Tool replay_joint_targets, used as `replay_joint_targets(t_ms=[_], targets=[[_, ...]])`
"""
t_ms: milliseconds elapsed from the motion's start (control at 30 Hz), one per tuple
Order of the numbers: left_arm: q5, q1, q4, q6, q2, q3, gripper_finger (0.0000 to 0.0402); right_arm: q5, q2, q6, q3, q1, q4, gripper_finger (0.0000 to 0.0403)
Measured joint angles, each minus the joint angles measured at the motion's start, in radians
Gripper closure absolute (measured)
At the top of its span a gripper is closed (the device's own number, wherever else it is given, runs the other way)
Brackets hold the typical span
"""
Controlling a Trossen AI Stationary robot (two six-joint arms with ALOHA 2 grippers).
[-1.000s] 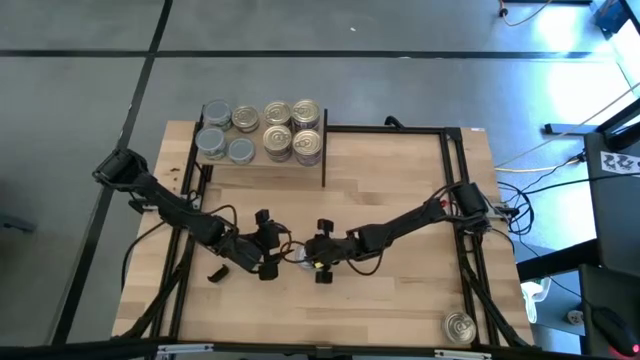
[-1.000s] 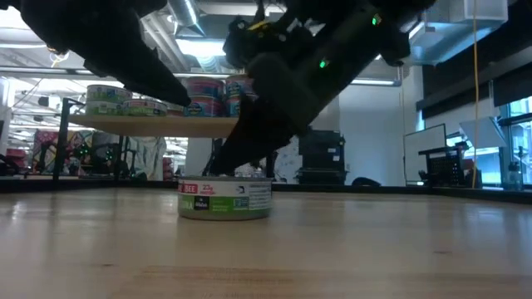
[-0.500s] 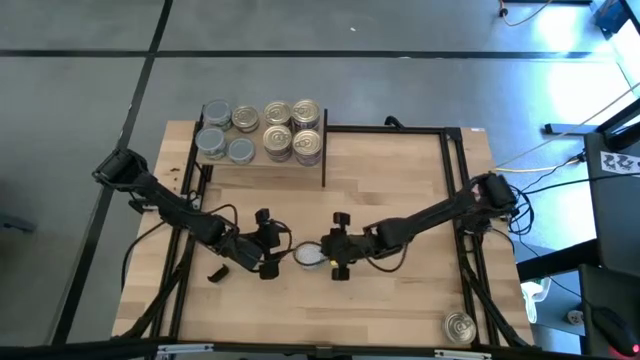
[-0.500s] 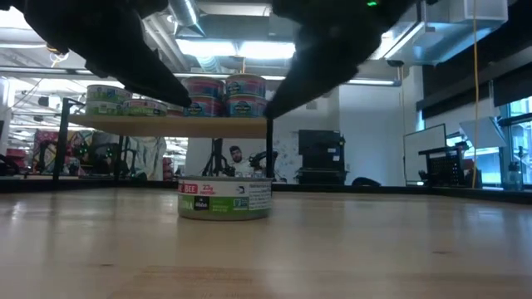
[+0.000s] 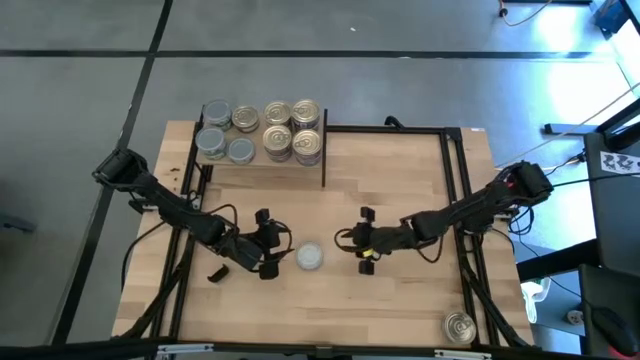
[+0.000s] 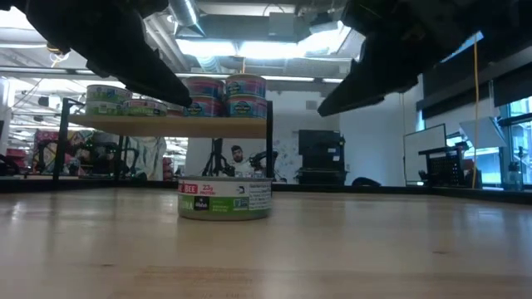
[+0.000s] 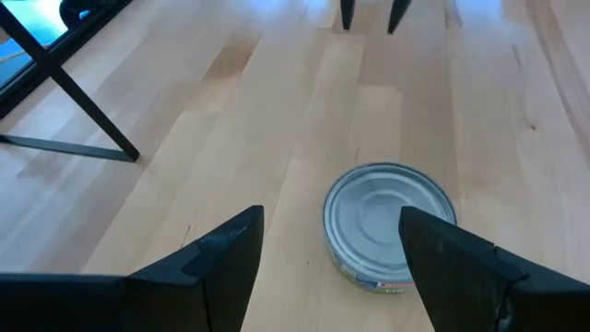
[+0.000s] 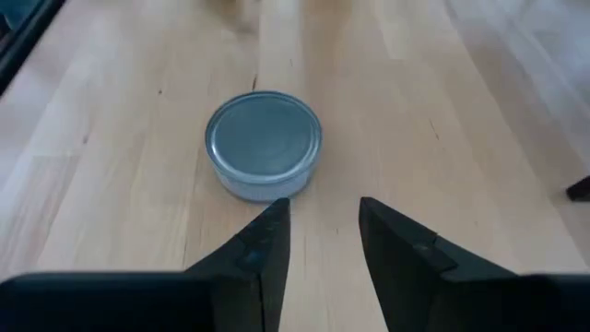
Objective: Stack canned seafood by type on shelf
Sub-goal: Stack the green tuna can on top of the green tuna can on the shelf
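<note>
A short round tin (image 5: pixel 309 256) with a plain silver top stands on its base on the tabletop, also seen as the tin (image 6: pixel 224 199), the tin (image 7: pixel 389 231) and the tin (image 8: pixel 264 143). My left gripper (image 5: pixel 275 245) hovers open just to its left; I see no touch. My right gripper (image 5: pixel 360 240) hangs to the tin's right, well apart, its fingers (image 8: pixel 263 249) a little open with nothing between them. The shelf (image 5: pixel 262 162) at the far left carries several tins (image 5: pixel 291 130), gold-topped ones on its right side and silver-topped ones on its left.
One gold-topped tin (image 5: pixel 459 326) stands alone at the table's near right corner. A black metal frame (image 5: pixel 450 180) runs along the table's far and right sides. Bare wood lies between the lone silver tin and the shelf. A person shows in the room behind (image 6: pixel 238 158).
My right gripper has drawn back from over the silver-topped tin toward the table's right edge and has risen. The tin stays where it was, upright on the table. My left arm has kept still.
</note>
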Motion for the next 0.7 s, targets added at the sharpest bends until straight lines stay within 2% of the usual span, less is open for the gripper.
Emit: replay_joint_targets(t_ms=[233, 467, 600, 700], targets=[[0.003, 0.018, 0.067, 0.018, 0.028, 0.000, 0.0151, 0.002, 0.011, -0.001, -0.008, 0.000, -0.008, 0.0269], [0.136, 0.071, 0.199, 0.093, 0.130, 0.000, 0.0154, -0.001, 0.011, 0.000, -0.007, 0.000, 0.028, 0.0269], [0.301, 0.105, 0.247, 0.100, 0.184, 0.000, 0.0194, -0.044, 0.022, -0.001, -0.007, 0.000, 0.032, 0.0269], [0.339, 0.124, 0.283, 0.113, 0.218, 0.000, 0.0243, -0.100, 0.056, -0.004, -0.007, 0.000, 0.065, 0.0267]])
